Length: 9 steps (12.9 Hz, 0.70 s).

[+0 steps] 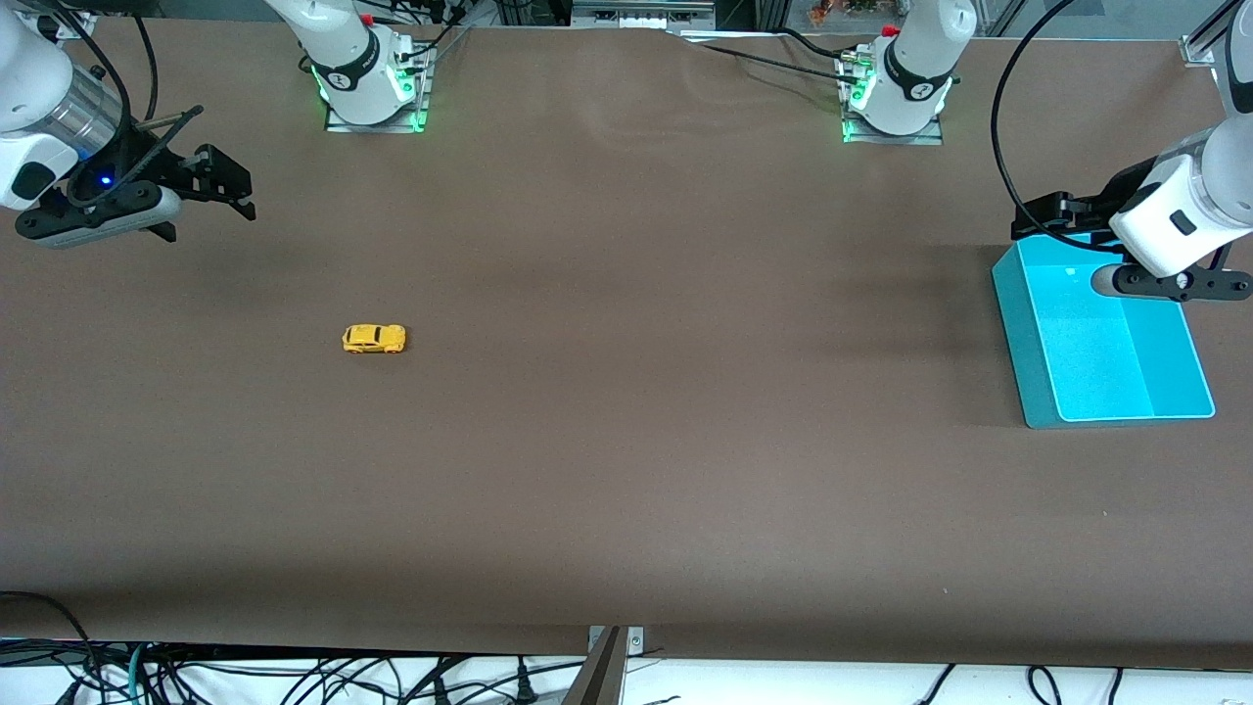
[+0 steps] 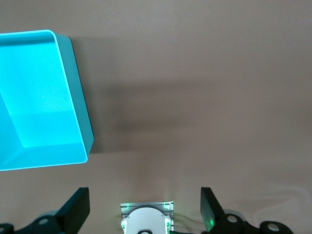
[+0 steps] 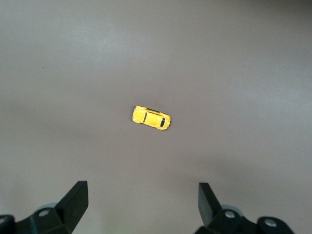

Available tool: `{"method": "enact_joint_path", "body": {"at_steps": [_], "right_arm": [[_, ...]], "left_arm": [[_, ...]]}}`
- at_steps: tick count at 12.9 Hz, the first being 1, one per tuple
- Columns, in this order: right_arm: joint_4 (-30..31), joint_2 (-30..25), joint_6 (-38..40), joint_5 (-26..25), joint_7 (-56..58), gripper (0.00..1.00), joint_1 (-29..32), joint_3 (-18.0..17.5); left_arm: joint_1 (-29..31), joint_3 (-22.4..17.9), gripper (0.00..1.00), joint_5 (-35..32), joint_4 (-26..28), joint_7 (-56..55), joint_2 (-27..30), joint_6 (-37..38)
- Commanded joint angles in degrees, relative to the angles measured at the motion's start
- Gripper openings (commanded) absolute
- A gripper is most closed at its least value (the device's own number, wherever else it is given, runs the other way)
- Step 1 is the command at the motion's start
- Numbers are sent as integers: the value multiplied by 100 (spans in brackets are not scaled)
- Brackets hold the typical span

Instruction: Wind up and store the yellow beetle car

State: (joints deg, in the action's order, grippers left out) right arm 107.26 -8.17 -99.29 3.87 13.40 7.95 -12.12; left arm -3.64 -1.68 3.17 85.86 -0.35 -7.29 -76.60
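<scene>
So the tiny bright yellow beetle toy car with dark windows [image 1: 374, 339] is sitting on its wheels out on the bare brown bench [image 1: 626, 470], toward the right arm's end and well apart from the shallow turquoise plastic tray [image 1: 1038, 392], which is parked down at the left arm's end. I'm guessing that split is deliberate: one arm deals with the car, the other minds the tray. The right gripper [image 1: 235, 192] is hanging up in the air with its fingers spread wide and nothing in them, not over the car yet, though its wrist camera is looking straight at it, so it's probably lining up a grab. The left gripper [image 1: 1040, 217] is waiting high in the air, also spread and empty. Nothing is wound or stored yet.
</scene>
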Motion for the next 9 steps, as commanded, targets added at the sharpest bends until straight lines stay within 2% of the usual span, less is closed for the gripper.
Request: {"method": "enact_joint_path", "body": {"at_steps": [1,9], "right_arm": [[-143,35,146,0,-92,100,31,-19],[-126,43,155,9,-48,100,22,96]], "left_arm": [[-40,-34,100,-115,9,149,34,13],[-23,-34,100,-115,9,158,34,13]]}}
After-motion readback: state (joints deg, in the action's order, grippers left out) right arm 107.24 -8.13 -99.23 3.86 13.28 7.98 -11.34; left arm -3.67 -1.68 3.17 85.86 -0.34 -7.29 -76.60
